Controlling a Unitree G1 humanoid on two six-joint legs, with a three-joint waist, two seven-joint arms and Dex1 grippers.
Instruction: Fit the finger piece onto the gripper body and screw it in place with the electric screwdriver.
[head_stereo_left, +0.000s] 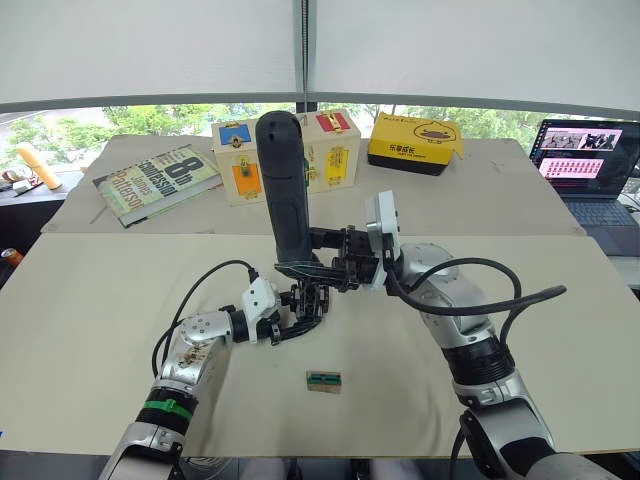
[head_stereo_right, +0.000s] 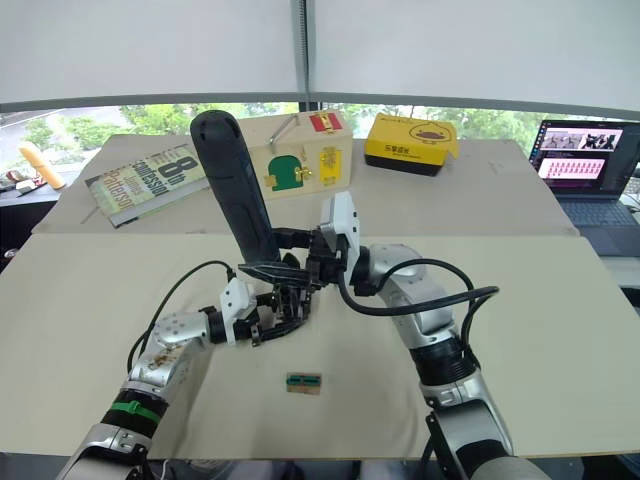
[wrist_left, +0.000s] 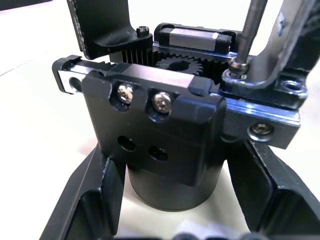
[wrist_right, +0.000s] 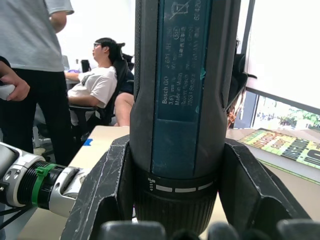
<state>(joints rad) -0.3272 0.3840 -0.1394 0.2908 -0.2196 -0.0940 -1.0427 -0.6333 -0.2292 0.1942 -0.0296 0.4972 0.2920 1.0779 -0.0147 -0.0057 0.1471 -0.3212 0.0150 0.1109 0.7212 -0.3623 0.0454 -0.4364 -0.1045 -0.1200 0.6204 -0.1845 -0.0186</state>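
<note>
Your left gripper (head_stereo_left: 300, 318) is closed around the gripper body (head_stereo_left: 308, 300), holding it just above the surface (head_stereo_left: 100, 330) near the middle. Its wrist view gives you what the head views cannot: two silver screws (wrist_left: 142, 96) in the front block, a toothed gear (wrist_left: 175, 64) behind them, and the metal bit (wrist_left: 248, 30) seated on a screw at the finger piece (wrist_left: 260, 107). Your right gripper (head_stereo_left: 318, 258) clamps the electric screwdriver (head_stereo_left: 283, 185), which stands nearly upright over the body. Near you lies a small green part (head_stereo_left: 323, 381). Far off, left to right: a book (head_stereo_left: 155, 182), wooden boxes (head_stereo_left: 290, 150), a yellow case (head_stereo_left: 415, 142), a laptop (head_stereo_left: 585, 165). People (wrist_right: 95, 90) appear in the right wrist view.
</note>
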